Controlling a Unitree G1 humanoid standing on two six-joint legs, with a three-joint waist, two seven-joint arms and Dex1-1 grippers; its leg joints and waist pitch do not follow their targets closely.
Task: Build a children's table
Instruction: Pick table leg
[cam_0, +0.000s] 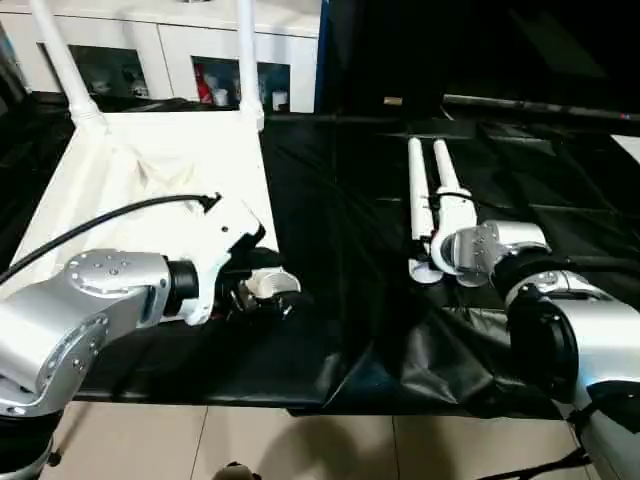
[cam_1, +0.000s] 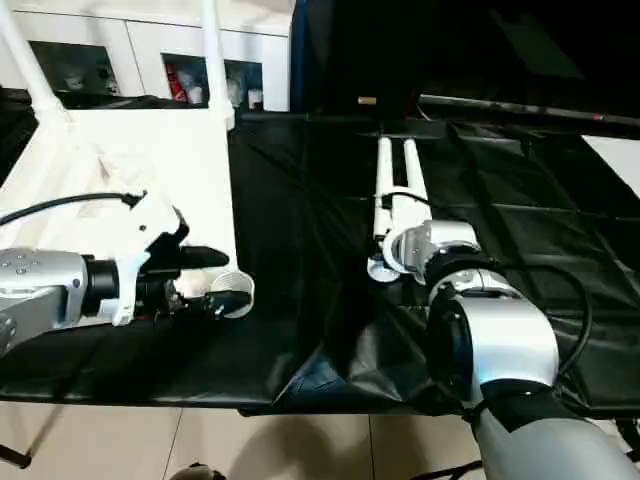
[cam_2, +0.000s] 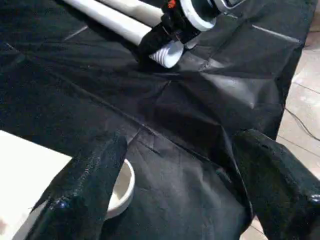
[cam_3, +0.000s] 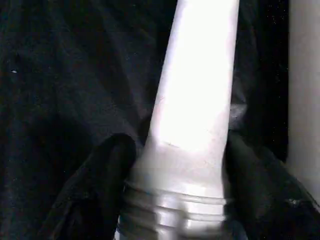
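The white tabletop (cam_0: 150, 170) lies underside up on the left, with two white legs (cam_0: 60, 60) (cam_0: 247, 60) standing in its far corner sockets. My left gripper (cam_2: 175, 200) is open at the tabletop's near right corner. One finger (cam_2: 85, 190) is beside the round socket (cam_0: 272, 283) there. Two more legs lie side by side on the black cloth at centre right. My right gripper (cam_3: 180, 165) is shut on the thick threaded end of the left-hand leg, a finger against each side. The other loose leg (cam_0: 415, 190) lies just right of it.
A black cloth (cam_0: 340, 250) covers the work surface and bunches in folds near its front edge, with tiled floor (cam_0: 300, 445) below. A white cabinet with glass doors (cam_0: 180, 50) stands behind the tabletop. A black cable (cam_0: 120, 215) arches over my left forearm.
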